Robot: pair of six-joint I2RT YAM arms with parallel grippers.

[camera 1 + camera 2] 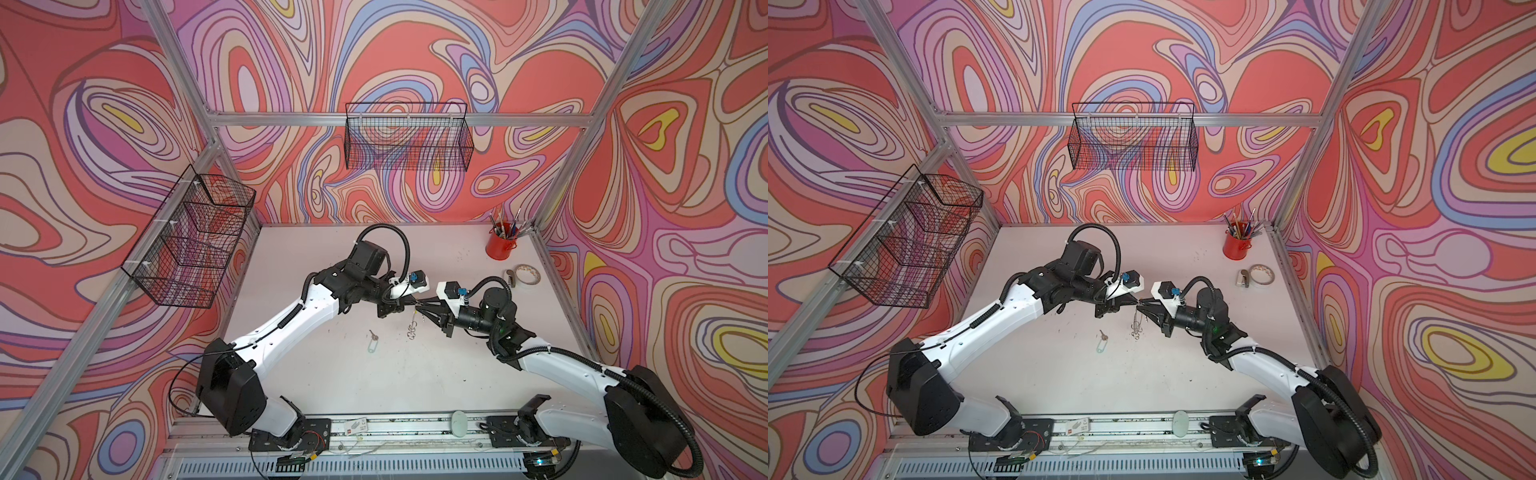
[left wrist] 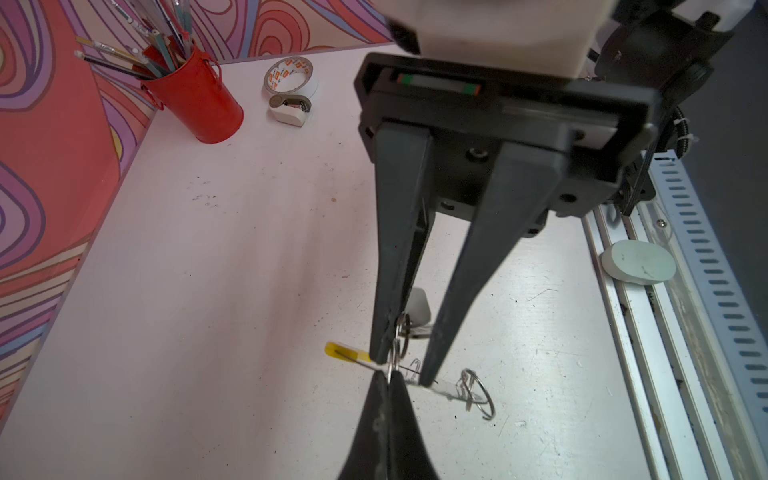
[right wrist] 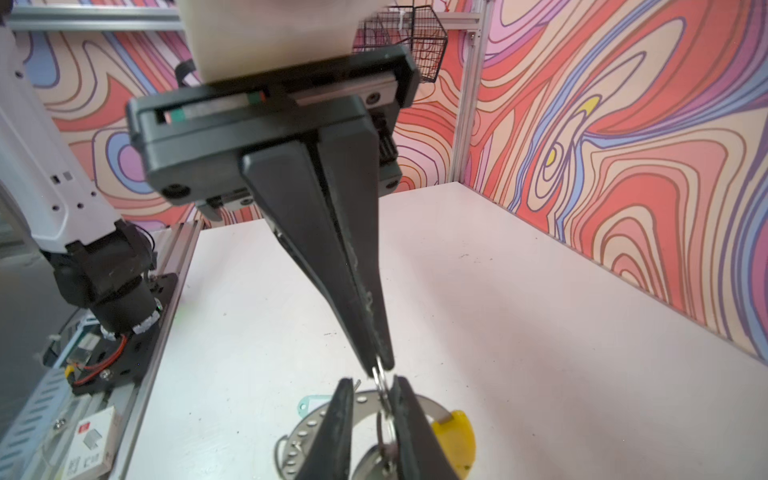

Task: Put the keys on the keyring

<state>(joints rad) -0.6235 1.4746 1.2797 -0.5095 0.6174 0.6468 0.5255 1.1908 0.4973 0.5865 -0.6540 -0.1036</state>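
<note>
My two grippers meet tip to tip above the table's middle. The left gripper (image 2: pixel 390 380) is shut on a small split ring (image 3: pixel 380 380), from which a key (image 2: pixel 405 332) and its pale tag (image 2: pixel 417 307) hang. The right gripper (image 3: pixel 372 382) is open, its fingers either side of that ring and the keyring (image 3: pixel 307 424). The keyring is a flat grey hoop with holes and a yellow sleeve (image 3: pixel 455 432), and in both top views it hangs edge-on below the tips (image 1: pixel 411 330). A second key with a pale tag (image 1: pixel 371 340) lies flat on the table to its left.
A red cup of pens (image 1: pixel 500 245) and a whitish tape roll (image 1: pixel 525 274) stand at the back right. Black wire baskets hang on the back wall (image 1: pixel 409 137) and the left wall (image 1: pixel 191 237). The arms' mounting rail (image 1: pixel 374 428), with a pale oval pad (image 1: pixel 459 422), runs along the front.
</note>
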